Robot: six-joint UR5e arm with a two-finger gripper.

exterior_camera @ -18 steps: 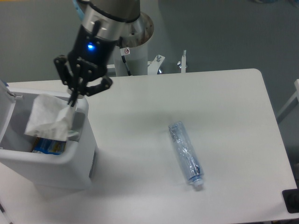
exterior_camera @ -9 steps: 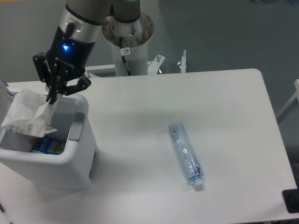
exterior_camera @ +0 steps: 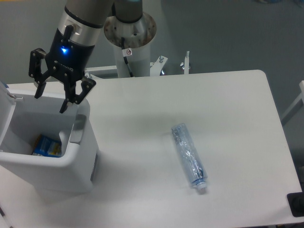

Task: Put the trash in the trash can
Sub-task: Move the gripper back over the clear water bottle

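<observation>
Now the crushed bluish bottle point(exterior_camera: 189, 157) lies on its side on the white surface point(exterior_camera: 142, 156), white cap toward the near edge, well apart from the bin point(exterior_camera: 47, 142) at left. Bare surface surrounds it. Above the bin's open top, the gripper point(exterior_camera: 49, 97) hangs with fingers point(exterior_camera: 64, 102) spread wide, holding nothing. A blue packet point(exterior_camera: 46, 146) shows inside; a white bit of the wrapper is visible beside it.
</observation>
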